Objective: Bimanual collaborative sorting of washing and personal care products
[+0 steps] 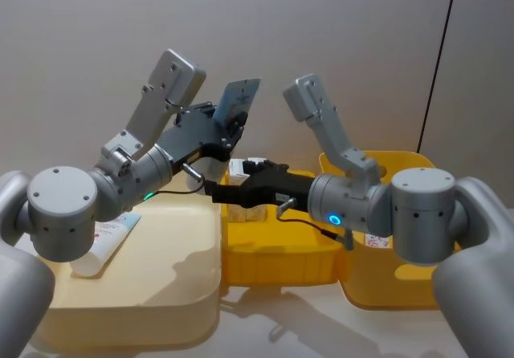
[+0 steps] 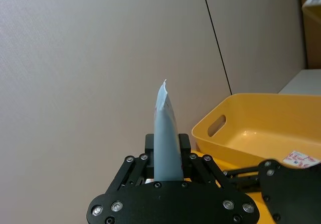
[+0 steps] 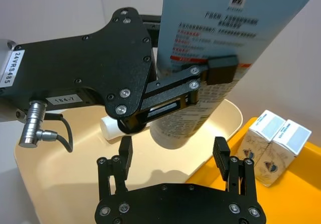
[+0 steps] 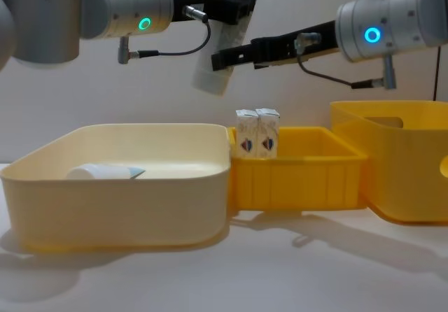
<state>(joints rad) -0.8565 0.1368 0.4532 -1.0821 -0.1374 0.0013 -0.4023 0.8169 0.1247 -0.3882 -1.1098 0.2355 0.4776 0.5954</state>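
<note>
Your left gripper (image 2: 167, 143) is clamping the pale blue tube (image 3: 220, 28) mid-body and holding it tilted in the air above the cream tub's (image 4: 112, 207) right edge, near the small yellow tub (image 4: 301, 179). Your right gripper (image 3: 173, 144) is waiting wide open and empty, just beside the tube's cap end. If the left is releasing before the right is closing, the tube is falling, possibly onto the 2 white cartons (image 4: 257, 131).

A pale blue tube (image 3: 220, 33) hangs tilted, crimp up, in the left pincer (image 2: 168, 142) over the cream tub (image 4: 119, 207), a second tube (image 4: 105, 172) lies flat inside at left, two white cartons (image 4: 257, 131) stand touching in the middle tub's (image 4: 301, 179) far left corner, and a red-marked pack (image 1: 376, 240) lies in the right tub (image 4: 406, 186).
</note>
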